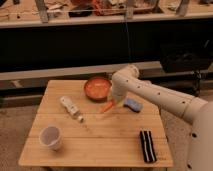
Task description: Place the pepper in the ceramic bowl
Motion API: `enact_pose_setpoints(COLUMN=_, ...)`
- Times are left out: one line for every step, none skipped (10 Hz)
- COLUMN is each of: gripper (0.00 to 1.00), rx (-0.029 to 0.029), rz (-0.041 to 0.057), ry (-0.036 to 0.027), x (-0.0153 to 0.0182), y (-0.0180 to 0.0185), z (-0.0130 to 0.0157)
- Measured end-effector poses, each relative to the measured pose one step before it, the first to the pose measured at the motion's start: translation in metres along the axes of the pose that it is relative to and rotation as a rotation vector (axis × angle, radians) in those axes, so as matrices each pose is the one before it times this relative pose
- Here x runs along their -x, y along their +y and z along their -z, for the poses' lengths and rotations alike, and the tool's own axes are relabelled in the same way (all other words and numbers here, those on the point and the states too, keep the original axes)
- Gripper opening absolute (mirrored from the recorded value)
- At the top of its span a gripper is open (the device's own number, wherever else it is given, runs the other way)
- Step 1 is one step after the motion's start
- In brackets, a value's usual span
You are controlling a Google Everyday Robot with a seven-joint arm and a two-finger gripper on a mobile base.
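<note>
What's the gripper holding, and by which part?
The gripper, just beside the ceramic bowl, holds the pepper by its upper end; the rest angles down-left.

Wooden table (107, 137) w/ ceramic bowl (97, 88), white bottle (71, 108), plastic cup (51, 137), blue obj (133, 104), black striped obj (147, 146). Gripper (113, 101) holds pepper (107, 107) nr bowl.

On the wooden table (95, 150) the ceramic bowl (97, 88) sits by the 12 o'clock edge. The gripper (115, 100) hangs at the bowl's 4 o'clock, its white arm (160, 97) reaching in from 3 o'clock. The pepper (106, 107) juts from under it, slanting toward 8 o'clock, outside the bowl. A blue object (133, 104) lies at the gripper's 3 o'clock; a white bottle (71, 108) at the table's 9, a translucent cup (51, 137) at 8, a black striped object (147, 146) at 4
</note>
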Motion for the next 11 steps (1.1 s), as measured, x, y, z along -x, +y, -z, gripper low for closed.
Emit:
enact_pose_setpoints(gripper=0.0, rx=0.00012, rz=-0.00024, ry=0.00468, x=-0.00171, y=-0.00317, z=-0.00052)
enact_pose_setpoints(gripper=0.0, rx=0.0001, rz=0.00004, ry=0.00416, x=-0.00301, y=-0.00398, z=-0.00094)
enact_pose_setpoints(gripper=0.0, rx=-0.0025, rz=0.00518, ry=0.0056, x=-0.0073, y=-0.00791, z=-0.00149)
enact_pose_setpoints(gripper=0.0, rx=-0.00291, rz=0.00199, ry=0.00084, x=-0.0023, y=-0.00797, z=-0.00146)
enact_pose_setpoints(gripper=0.0, rx=-0.00241, rz=0.00054, ry=0.00093, x=-0.00067, y=-0.00802, z=-0.00162)
enact_pose_setpoints(gripper=0.0, rx=-0.00429, rz=-0.00117, ry=-0.00359, x=0.00111, y=-0.00695, z=-0.00091)
enact_pose_setpoints(gripper=0.0, rx=-0.00289, rz=0.00153, ry=0.00579, x=-0.00363, y=-0.00118, z=-0.00087)
enact_pose_setpoints(gripper=0.0, rx=-0.00563, rz=-0.00244, ry=-0.00076, x=-0.00439, y=0.00007, z=0.00047)
enact_pose_setpoints(gripper=0.0, rx=-0.00343, rz=0.00091, ry=-0.0016, x=-0.00105, y=-0.00214, z=-0.00056)
enact_pose_setpoints(gripper=0.0, rx=-0.00669, rz=0.00571, ry=-0.00385, x=0.00151, y=-0.00493, z=0.00012)
enact_pose_setpoints(gripper=0.0, rx=-0.00452, rz=0.00067, ry=-0.00382, x=0.00005, y=-0.00164, z=0.00097)
